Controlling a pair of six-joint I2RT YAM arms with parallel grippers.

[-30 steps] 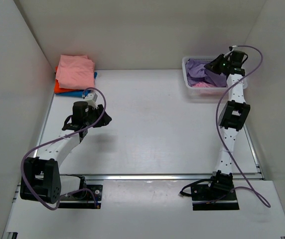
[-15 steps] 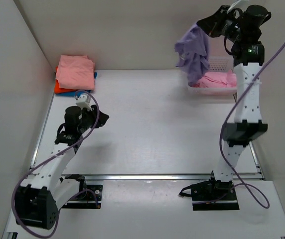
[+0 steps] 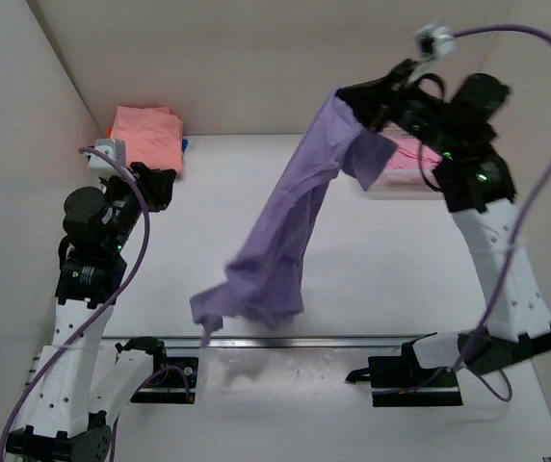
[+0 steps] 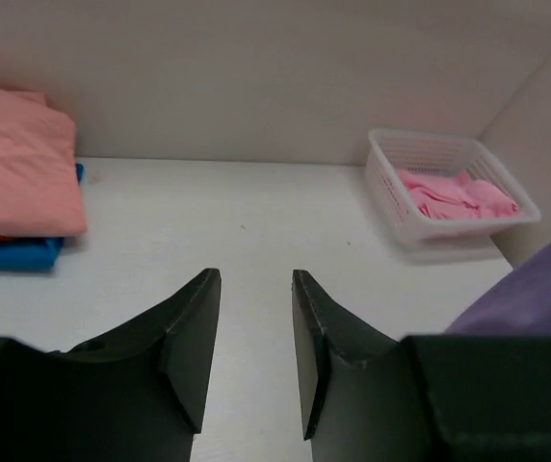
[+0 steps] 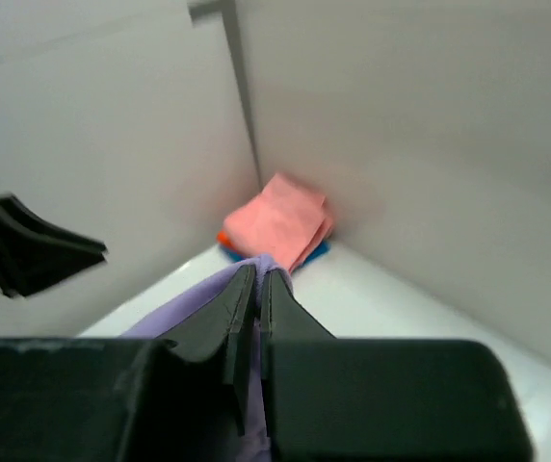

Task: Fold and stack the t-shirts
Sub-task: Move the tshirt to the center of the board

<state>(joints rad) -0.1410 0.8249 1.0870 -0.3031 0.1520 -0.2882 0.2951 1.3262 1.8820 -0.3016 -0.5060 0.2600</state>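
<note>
My right gripper point(image 3: 345, 99) is raised high above the table and shut on the lavender-purple t-shirt point(image 3: 285, 221), which hangs down in a long drape toward the near middle. In the right wrist view the cloth point(image 5: 181, 306) is pinched between the closed fingers point(image 5: 256, 279). My left gripper point(image 3: 155, 186) is open and empty, held above the table's left side; its jaws stand apart in the left wrist view point(image 4: 256, 289). A folded stack sits at the back left: salmon-pink shirt point(image 3: 147, 135) on top, orange-red and blue edges below point(image 4: 11, 252). A purple edge shows in the left wrist view point(image 4: 536, 298).
A white mesh basket point(image 4: 434, 154) at the back right holds a brighter pink shirt point(image 4: 454, 197); in the top view it is mostly behind my right arm point(image 3: 406, 168). White walls enclose the table on three sides. A metal rail point(image 3: 353, 340) runs along the near edge.
My right gripper has lifted the purple shirt out of the basket and swung it left and toward the near side; the shirt now hangs stretched out. My left arm has risen and pulled left.
</note>
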